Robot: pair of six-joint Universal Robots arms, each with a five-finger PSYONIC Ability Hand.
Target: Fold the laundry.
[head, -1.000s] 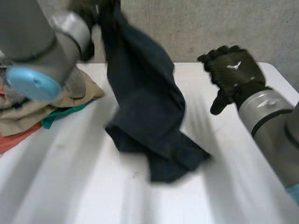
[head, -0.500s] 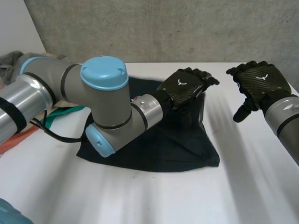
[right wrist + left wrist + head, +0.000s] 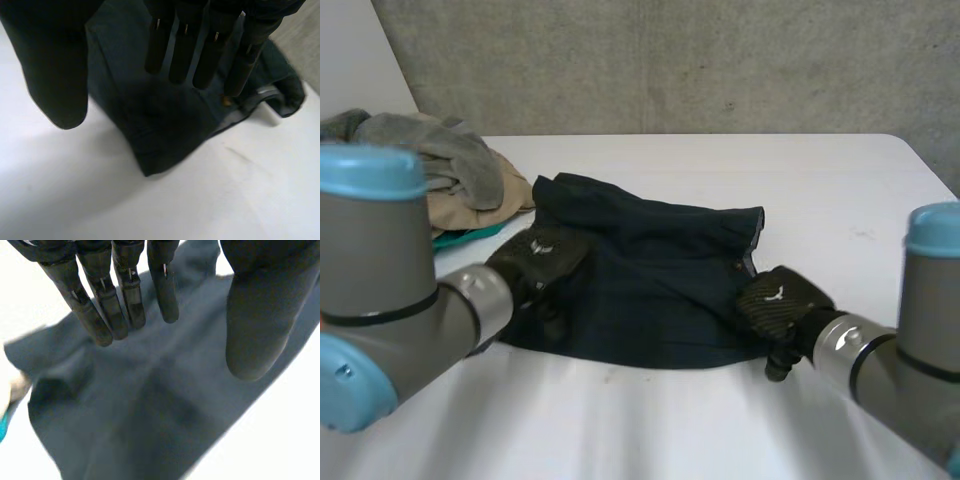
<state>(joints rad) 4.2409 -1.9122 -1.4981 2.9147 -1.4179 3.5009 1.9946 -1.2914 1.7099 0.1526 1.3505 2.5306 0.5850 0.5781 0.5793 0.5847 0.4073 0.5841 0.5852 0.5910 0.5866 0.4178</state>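
Note:
A dark navy garment (image 3: 650, 280) lies spread and rumpled on the white table (image 3: 840, 190). My left hand (image 3: 535, 262) hovers over its near left corner, fingers straight and apart from the thumb. In the left wrist view the fingers (image 3: 120, 295) hang just above the cloth (image 3: 150, 410) without pinching it. My right hand (image 3: 780, 308) is at the garment's near right corner. The right wrist view has its fingers (image 3: 200, 40) straight over that corner of the cloth (image 3: 150, 115), thumb held wide.
A heap of other laundry (image 3: 430, 175), grey, tan, teal and orange pieces, sits at the table's far left. A concrete wall (image 3: 670, 60) rises behind the table.
The left hand held the garment high, then laid it flat on the table and let go. Both hands have since drawn back to the cloth's near corners.

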